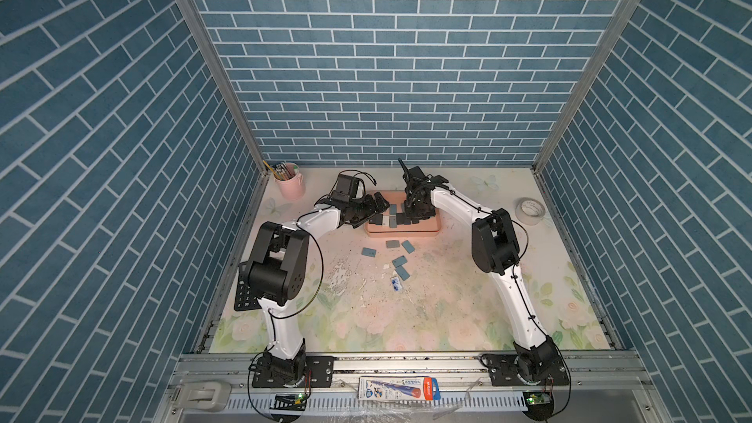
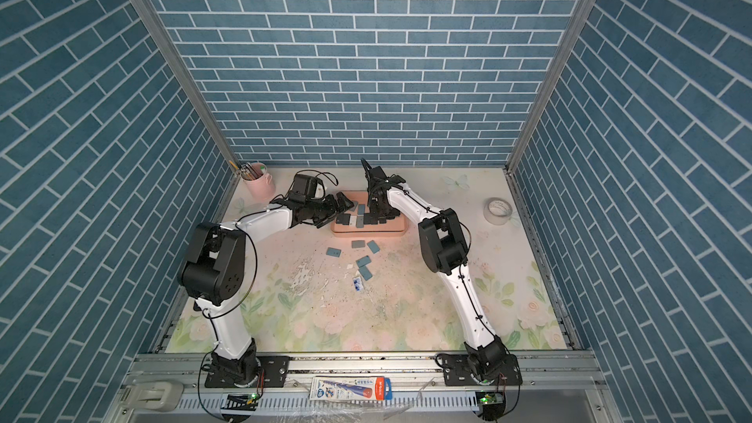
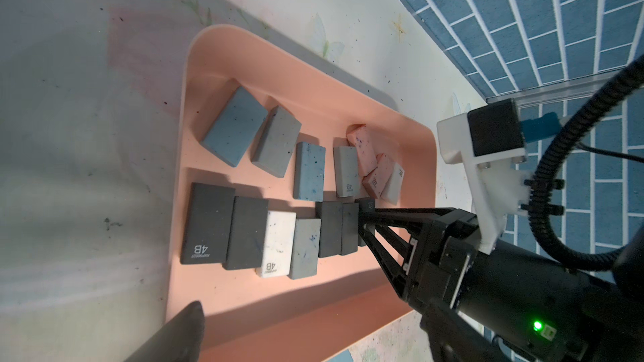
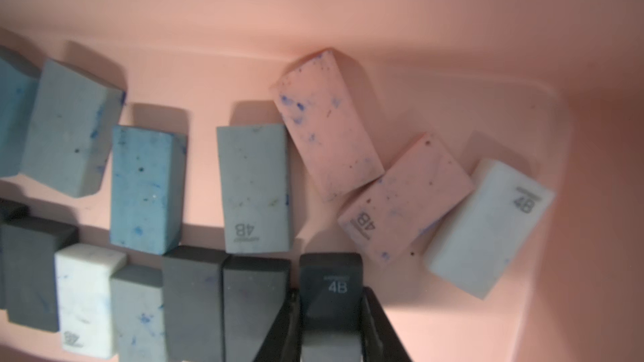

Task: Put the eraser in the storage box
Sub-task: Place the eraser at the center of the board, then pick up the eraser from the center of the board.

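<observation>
The salmon-pink storage box [image 1: 403,233] [image 2: 368,231] sits at the back middle of the table and holds two rows of erasers. My right gripper [image 4: 331,294] reaches down into it, its fingers pressed on both sides of a black eraser [image 4: 331,280] marked 4B, which stands at the end of the dark row. The left wrist view shows the same grip [image 3: 364,214] on the eraser [image 3: 366,203] inside the box [image 3: 244,34]. My left gripper [image 1: 378,204] hovers open and empty over the box's left end. Both of its fingertips [image 3: 181,332] show in its own view.
Several blue-grey erasers [image 1: 400,261] lie loose on the table in front of the box, with a small wrapped one [image 1: 396,283]. A pale pink pencil cup [image 1: 289,185] stands back left, a tape roll [image 1: 530,210] back right, a black calculator [image 1: 244,295] by the left arm.
</observation>
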`<state>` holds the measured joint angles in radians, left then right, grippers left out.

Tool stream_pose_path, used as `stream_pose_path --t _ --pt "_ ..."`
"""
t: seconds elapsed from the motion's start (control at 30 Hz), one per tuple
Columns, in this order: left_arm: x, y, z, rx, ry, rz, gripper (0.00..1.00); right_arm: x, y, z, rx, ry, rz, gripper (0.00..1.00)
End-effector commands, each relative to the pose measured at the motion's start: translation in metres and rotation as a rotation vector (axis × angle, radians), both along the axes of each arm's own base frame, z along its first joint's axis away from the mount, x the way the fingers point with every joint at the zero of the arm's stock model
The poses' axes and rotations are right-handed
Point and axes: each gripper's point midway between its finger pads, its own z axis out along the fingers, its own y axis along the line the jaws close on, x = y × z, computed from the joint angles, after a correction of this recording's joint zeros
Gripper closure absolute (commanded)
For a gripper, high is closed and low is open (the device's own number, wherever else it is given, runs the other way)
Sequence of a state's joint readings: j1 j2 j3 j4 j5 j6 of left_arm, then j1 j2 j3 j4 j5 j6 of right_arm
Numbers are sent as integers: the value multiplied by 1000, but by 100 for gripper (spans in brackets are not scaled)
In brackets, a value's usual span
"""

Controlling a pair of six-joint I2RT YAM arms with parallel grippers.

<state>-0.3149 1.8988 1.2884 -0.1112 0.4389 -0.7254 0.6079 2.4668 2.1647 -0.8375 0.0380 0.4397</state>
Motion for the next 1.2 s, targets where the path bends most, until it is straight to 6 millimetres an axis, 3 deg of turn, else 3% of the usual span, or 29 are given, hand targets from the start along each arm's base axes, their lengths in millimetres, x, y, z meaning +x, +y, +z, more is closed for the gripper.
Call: stream_pose_path --t 0.0,0.37,0.87,1.03,1.17 --pt "0 -1 2 17 6 -8 0 -5 0 8 -17 8 11 67" --pt "-4 5 16 54 -10 -15 0 -6 -2 21 -15 -11 21 60" --pt "-32 26 48 170 -38 -44 1 -10 -8 69 12 -96 27 52" --pt "-61 39 54 213 -26 -61 0 -23 -12 105 46 -167 45 41" --pt "-88 50 49 247 1 -81 0 -43 -12 122 64 -214 92 21"
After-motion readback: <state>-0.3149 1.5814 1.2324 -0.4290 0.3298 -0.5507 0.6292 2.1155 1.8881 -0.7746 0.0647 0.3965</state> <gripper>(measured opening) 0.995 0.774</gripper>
